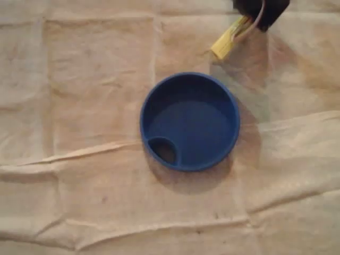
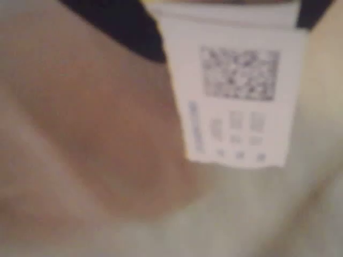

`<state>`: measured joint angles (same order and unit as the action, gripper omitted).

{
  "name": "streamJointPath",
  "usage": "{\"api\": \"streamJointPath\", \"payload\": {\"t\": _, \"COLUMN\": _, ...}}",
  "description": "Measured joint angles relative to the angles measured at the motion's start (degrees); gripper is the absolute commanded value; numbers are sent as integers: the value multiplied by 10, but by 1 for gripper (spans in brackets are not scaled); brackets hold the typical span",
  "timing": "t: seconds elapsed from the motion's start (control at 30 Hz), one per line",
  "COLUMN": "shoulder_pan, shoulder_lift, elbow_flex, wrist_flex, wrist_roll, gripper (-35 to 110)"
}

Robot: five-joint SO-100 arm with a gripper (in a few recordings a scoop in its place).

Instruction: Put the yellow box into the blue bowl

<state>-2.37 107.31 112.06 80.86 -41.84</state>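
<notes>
Up-right of the blue bowl, claw tight around yellow box, wrinkled cloth underneath.

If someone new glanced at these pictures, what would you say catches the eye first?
The blue bowl, empty, sits mid-picture on the creased beige cloth in the overhead view. Up and right of it, the dark gripper at the top edge holds the yellow box. The wrist view shows the box's white label with a blurred square code, close up.

The yellow box tilts near the round blue bowl.
</notes>
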Motion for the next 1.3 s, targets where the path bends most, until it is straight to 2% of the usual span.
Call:
{"api": "streamJointPath", "payload": {"t": 0.33, "shoulder_pan": 0, "shoulder_lift": 137, "elbow_flex": 0, "wrist_flex": 57, "wrist_roll": 0, "gripper": 0}}
{"api": "streamJointPath", "payload": {"t": 0.53, "shoulder_pan": 0, "shoulder_lift": 140, "elbow_flex": -52, "wrist_flex": 56, "wrist_roll": 0, "gripper": 0}}
{"api": "streamJointPath", "payload": {"t": 1.03, "shoulder_pan": 72, "shoulder_lift": -129, "elbow_flex": -367, "wrist_flex": 57, "wrist_roll": 40, "gripper": 0}}
{"api": "streamJointPath", "payload": {"t": 1.3, "shoulder_pan": 92, "shoulder_lift": -221, "elbow_flex": -497, "wrist_flex": 97, "wrist_roll": 40, "gripper": 0}}
